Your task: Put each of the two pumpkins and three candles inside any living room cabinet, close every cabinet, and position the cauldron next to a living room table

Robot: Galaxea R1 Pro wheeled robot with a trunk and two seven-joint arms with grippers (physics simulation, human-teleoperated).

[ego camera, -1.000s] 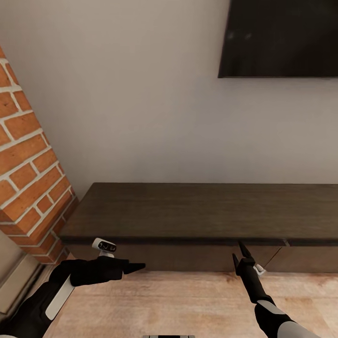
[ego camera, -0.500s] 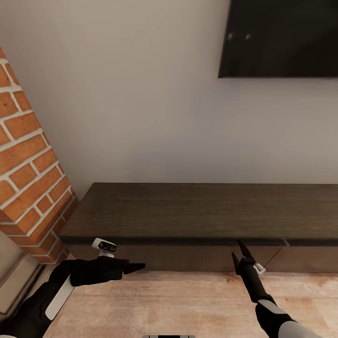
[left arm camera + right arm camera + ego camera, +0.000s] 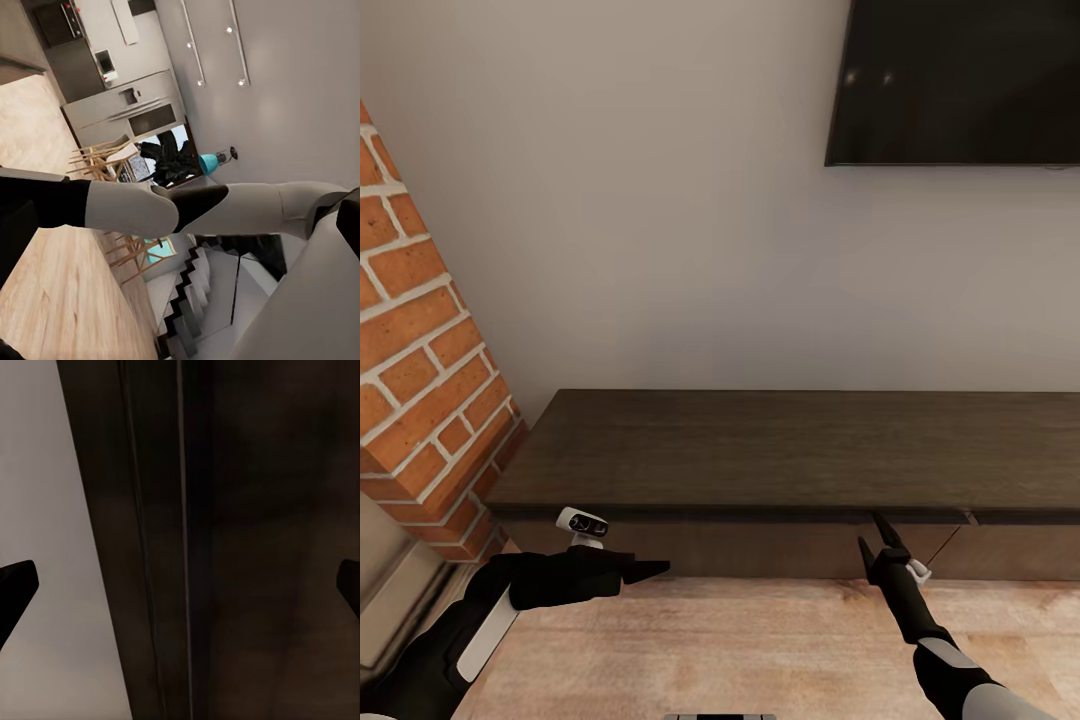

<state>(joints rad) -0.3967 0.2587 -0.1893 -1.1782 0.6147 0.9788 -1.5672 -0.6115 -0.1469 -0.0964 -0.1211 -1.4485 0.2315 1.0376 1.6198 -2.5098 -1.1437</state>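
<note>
Drawer-opening step: right gripper [image 3: 876,531], jaws spread and empty, is held at cabinet [image 3: 760,450] front lip, 5 o'clock; a pull is called for; left gripper [image 3: 650,569] appears open, empty.

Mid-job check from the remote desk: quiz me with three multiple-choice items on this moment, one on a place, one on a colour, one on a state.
1. Where is the right end effector?
A. at the cabinet's front top edge
B. over the brick column
C. against the black screen

2. What colour is the cabinet top?
A. white
B. dark brown
C. teal

3. How do the right end effector's fingers stand?
A. closed on a candle
B. pressed shut
C. spread, nothing between

Key: 1 A, its tips reach the edge under the top in the head view. 2 B, dark wood grain shows. 3 C, the right wrist view has the fingertips at opposite sides with only the cabinet between.
</note>
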